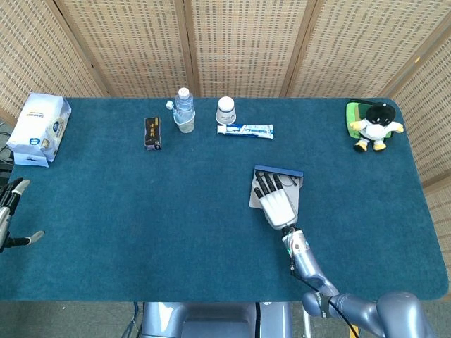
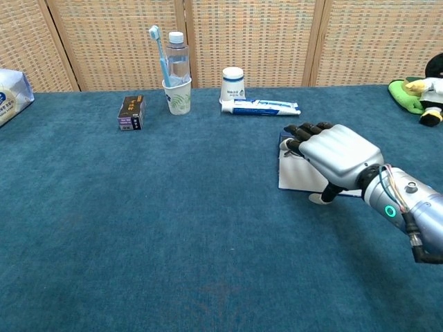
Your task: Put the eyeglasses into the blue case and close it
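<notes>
1. The right hand (image 1: 277, 204) lies palm-down over the open blue case (image 1: 289, 172), fingers extended and slightly spread; its dark fingertips (image 2: 299, 131) reach the far part of the case. It grips nothing.
2. The case rests on the desk (image 1: 141, 211), right of centre; its pale interior (image 2: 299, 174) shows beneath the hand in the chest view.
3. The eyeglasses (image 1: 287, 182) appear only as thin dark lines inside the case, just beside the fingers; their exact seating cannot be determined.
4. The left hand (image 1: 10, 211) is at the left edge of the desk, fingers apart, holding nothing.
5. Along the far edge stand a paper cup with toothbrush and bottle (image 2: 177, 69), a toothpaste tube (image 2: 263, 107) and a small dark box (image 2: 131, 112).
</notes>
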Motion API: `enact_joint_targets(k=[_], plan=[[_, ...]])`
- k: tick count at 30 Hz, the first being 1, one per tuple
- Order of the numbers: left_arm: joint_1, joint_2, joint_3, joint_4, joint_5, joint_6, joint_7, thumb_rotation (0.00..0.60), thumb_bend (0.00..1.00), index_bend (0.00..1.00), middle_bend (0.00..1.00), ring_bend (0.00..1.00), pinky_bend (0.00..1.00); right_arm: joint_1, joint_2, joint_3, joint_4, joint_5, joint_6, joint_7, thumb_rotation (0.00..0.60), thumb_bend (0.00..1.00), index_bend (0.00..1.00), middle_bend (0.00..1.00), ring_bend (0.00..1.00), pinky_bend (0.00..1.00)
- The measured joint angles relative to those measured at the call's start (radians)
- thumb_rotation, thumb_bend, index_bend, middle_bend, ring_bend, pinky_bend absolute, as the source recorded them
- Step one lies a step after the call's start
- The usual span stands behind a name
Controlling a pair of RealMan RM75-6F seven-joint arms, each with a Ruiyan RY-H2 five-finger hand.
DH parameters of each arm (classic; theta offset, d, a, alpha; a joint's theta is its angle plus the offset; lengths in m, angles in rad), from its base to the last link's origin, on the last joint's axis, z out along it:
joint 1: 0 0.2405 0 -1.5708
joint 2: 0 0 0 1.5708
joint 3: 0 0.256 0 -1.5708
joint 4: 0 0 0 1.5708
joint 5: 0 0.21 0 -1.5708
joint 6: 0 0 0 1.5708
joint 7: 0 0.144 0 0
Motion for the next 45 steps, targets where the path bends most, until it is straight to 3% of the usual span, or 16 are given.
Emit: enact_joint_targets(k=[21,40,45], plan=[[-0.001,-0.001,0.0,-0.001,-0.001,-0.001,0.004,0.6,0.0,0.0,0.0,0.0,0.0,0.008,-0.015,0.036,0.08,-0.013,0.002,0.023,0.6,0.26,0.21,0.0,0.0,0.12],[-0.005,-0.001,-0.003,0.003,-0.013,-0.012,0.002,0.6,0.0,0.0,0.0,0.0,0.0,0.08,-0.05,0.137,0.18,0.026,-0.02,0.046,0.6,0.26,0.23,0.0,0.0,0.12],[-0.006,-0.001,-0.004,0.005,-0.017,-0.016,0.001,0.6,0.0,0.0,0.0,0.0,0.0,0.106,-0.062,0.158,0.235,0.062,-0.074,0.022,0.6,0.26,0.35,0.0,0.0,0.12]])
